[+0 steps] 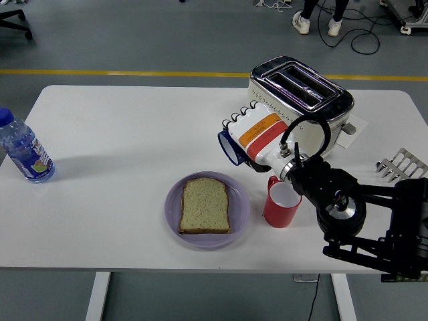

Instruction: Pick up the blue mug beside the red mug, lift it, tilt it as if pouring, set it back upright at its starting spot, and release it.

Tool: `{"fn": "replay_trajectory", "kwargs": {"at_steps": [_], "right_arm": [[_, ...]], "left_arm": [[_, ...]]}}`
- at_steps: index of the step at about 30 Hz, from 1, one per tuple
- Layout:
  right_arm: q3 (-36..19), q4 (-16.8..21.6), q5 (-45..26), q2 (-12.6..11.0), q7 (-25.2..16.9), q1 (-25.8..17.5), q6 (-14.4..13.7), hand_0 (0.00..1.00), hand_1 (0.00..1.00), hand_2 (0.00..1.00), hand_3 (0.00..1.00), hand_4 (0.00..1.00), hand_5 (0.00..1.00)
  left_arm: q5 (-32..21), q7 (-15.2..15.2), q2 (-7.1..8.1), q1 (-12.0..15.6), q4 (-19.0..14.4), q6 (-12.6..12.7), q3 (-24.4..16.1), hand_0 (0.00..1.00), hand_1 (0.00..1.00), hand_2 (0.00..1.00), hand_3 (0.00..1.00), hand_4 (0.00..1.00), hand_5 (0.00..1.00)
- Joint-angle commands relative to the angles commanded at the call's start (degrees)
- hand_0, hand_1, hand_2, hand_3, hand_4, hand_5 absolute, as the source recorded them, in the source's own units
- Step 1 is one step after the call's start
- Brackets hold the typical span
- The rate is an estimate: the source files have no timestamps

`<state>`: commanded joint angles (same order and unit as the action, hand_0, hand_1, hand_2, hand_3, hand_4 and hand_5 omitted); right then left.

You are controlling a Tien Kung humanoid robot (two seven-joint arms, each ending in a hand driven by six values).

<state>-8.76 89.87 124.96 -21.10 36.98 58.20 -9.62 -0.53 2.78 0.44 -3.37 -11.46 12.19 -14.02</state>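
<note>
So here's what we're looking at: our right hand (pixel 251 130), the white one with orange and red stripes across its back, is wrapped around the blue enamel mug with the white inside (pixel 229 146) and has it clamped tight, fingers curled over the top of it. The mug is off the white table (pixel 120 134), held in the air and tipped onto its side, with its open mouth facing left toward the middle of the table. We only see the rim and a bit of the blue wall poking out past the fingers on the left side of the hand; the rest is hidden under the palm. The mug hangs just in front of the cream two-slot toaster (pixel 301 90) with the shiny chrome top and above and a little left of the red mug with the white interior (pixel 281 202), which stands upright on the table right by our black wrist. Left of the red mug sits the lavender round plate (pixel 237 212) with a slice of seeded bread (pixel 204 205) lying flat on it. Way over at the left edge there's a clear plastic water bottle with a blue cap (pixel 23 148), standing upright, well apart from everything else. A small metal toast rack (pixel 400 165) sits at the right edge.
</note>
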Motion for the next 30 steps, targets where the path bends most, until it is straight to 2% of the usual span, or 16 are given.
{"fn": "replay_trajectory", "kwargs": {"at_steps": [3, 5, 7, 9, 10, 12, 15, 16, 19, 22, 23, 27, 30], "right_arm": [[-1.8, 0.5, -2.2, -0.3, 0.0, -1.6, -2.0, 0.355, 0.327, 0.505, 0.547, 0.649, 0.002], [-4.4, 1.3, -5.2, -0.7, 0.0, -3.7, -4.9, 0.358, 0.330, 0.511, 0.548, 0.647, 0.002], [-5.9, 1.8, -6.8, -1.0, 0.0, -4.8, -6.4, 0.358, 0.330, 0.511, 0.548, 0.647, 0.002], [-9.6, 2.9, -10.9, -1.7, 0.0, -7.6, -10.1, 0.358, 0.330, 0.511, 0.548, 0.647, 0.002], [-10.5, 3.0, -12.0, -1.8, 0.0, -8.1, -10.9, 0.375, 0.364, 0.533, 0.550, 0.642, 0.002], [-14.1, 3.7, -15.8, -2.2, 0.0, -10.8, -14.2, 0.375, 0.364, 0.533, 0.550, 0.642, 0.002], [-19.8, 4.9, -22.1, -1.9, 0.0, -14.8, -18.9, 0.375, 0.364, 0.533, 0.550, 0.642, 0.002], [-21.5, 5.1, -24.5, -1.9, 0.0, -15.8, -20.0, 0.404, 0.390, 0.549, 0.551, 0.637, 0.002], [-27.7, 6.4, -30.7, -1.1, -2.7, -19.8, -24.0, 0.404, 0.390, 0.549, 0.551, 0.637, 0.002], [-32.7, 7.2, -33.7, -0.6, -4.9, -22.5, -26.1, 0.389, 0.386, 0.551, 0.550, 0.625, 0.002], [-35.3, 7.9, -36.0, -0.2, -7.1, -24.6, -27.4, 0.389, 0.386, 0.551, 0.550, 0.625, 0.002], [-43.8, 8.7, -41.8, 0.8, -13.5, -29.6, -27.4, 0.389, 0.386, 0.551, 0.550, 0.625, 0.002], [-48.0, 8.6, -44.6, 1.2, -17.8, -32.3, -27.4, 0.387, 0.385, 0.552, 0.550, 0.621, 0.002]], "left_arm": [[0.1, 0.0, 0.00, 0.1, 0.0, 0.0, 0.1, 0.633, 0.644, 0.653, 0.506, 0.240, 0.856], [0.2, 0.0, 0.00, 0.1, 0.0, 0.0, 0.1, 0.634, 0.644, 0.653, 0.506, 0.240, 0.855], [0.3, 0.0, 0.01, 0.1, 0.0, 0.0, 0.0, 0.634, 0.644, 0.653, 0.506, 0.240, 0.855], [0.4, 0.0, 0.07, 0.2, 0.0, -0.1, -0.1, 0.634, 0.644, 0.653, 0.506, 0.240, 0.855], [0.4, 0.0, 0.07, 0.2, 0.0, -0.1, -0.1, 0.633, 0.644, 0.653, 0.506, 0.240, 0.856], [0.6, 0.0, 0.08, 0.2, 0.0, -0.1, -0.4, 0.633, 0.644, 0.653, 0.506, 0.240, 0.856], [0.9, 0.0, 0.09, 0.1, 0.0, -0.1, -0.6, 0.633, 0.644, 0.653, 0.506, 0.240, 0.856], [0.9, 0.0, 0.09, 0.1, 0.0, -0.1, -0.7, 0.634, 0.644, 0.653, 0.506, 0.240, 0.857], [1.2, 0.0, 0.11, -0.1, 0.0, -0.1, -1.1, 0.634, 0.644, 0.653, 0.506, 0.240, 0.857], [1.3, 0.0, 0.11, -0.2, 0.0, -0.1, -1.2, 0.633, 0.644, 0.653, 0.506, 0.240, 0.856], [1.5, 0.1, 0.17, -0.3, 0.0, -0.1, -1.4, 0.633, 0.644, 0.653, 0.506, 0.240, 0.856], [1.7, 0.1, 0.28, -0.5, 0.0, -0.2, -1.7, 0.633, 0.644, 0.653, 0.506, 0.240, 0.856], [1.8, 0.1, 0.35, -0.6, 0.0, -0.2, -1.8, 0.634, 0.642, 0.653, 0.506, 0.241, 0.855]]}}
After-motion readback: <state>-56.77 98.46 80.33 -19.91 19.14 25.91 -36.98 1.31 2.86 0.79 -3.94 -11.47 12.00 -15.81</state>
